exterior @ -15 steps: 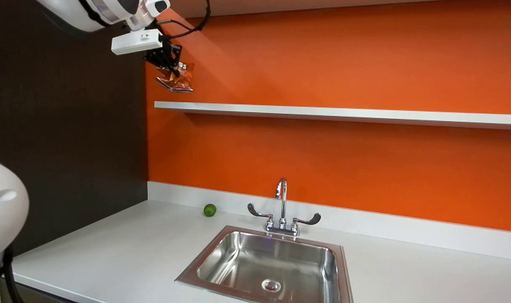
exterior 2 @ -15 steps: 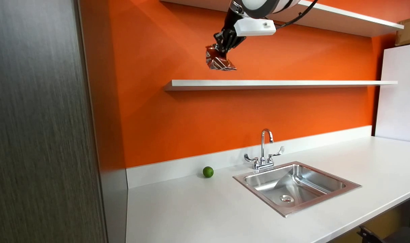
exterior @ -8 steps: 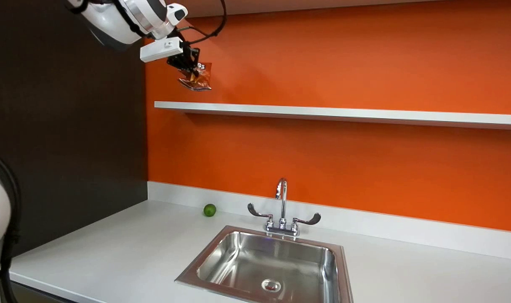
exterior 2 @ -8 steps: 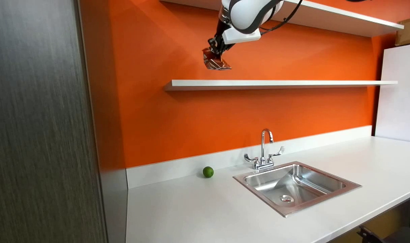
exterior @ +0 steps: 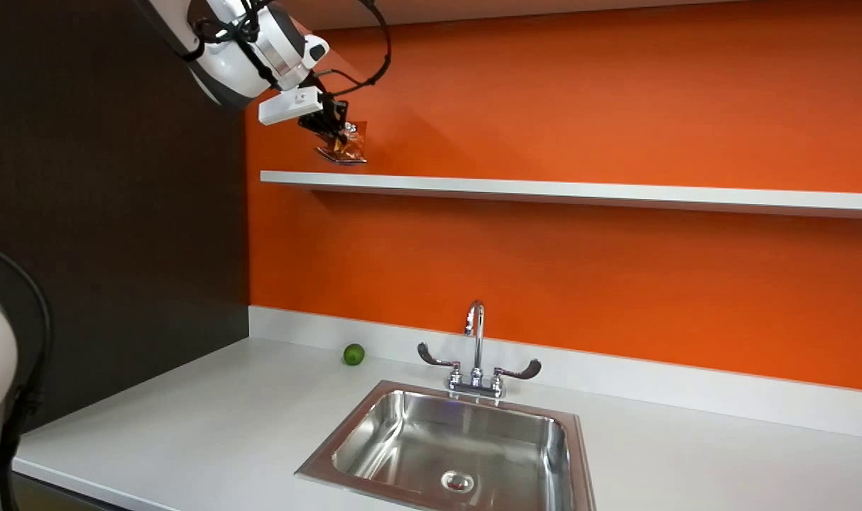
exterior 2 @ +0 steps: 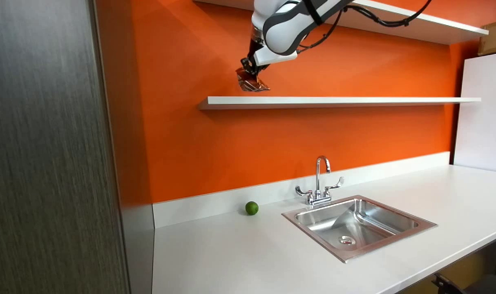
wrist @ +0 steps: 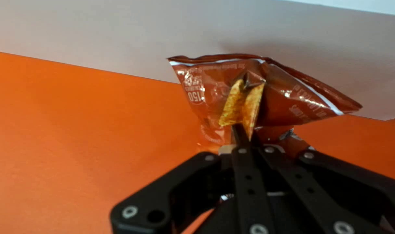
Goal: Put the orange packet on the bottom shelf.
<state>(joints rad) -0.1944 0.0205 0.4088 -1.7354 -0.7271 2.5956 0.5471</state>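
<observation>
The pincer (wrist: 247, 138) was clenched on the gathered middle of the orange packet (wrist: 243, 97), holding it near but apart from the lower-lying bottom shelf (exterior: 573, 189), presumably so the flared edge below the pincer would clear before release.

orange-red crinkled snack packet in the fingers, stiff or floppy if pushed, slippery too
The orange-red crinkled snack packet is probably floppy: it puckers where the black fingers pinch it. Its glossy surface could be slippery on the long white shelf board. The golden chip picture hints at light, crushable contents.
</observation>
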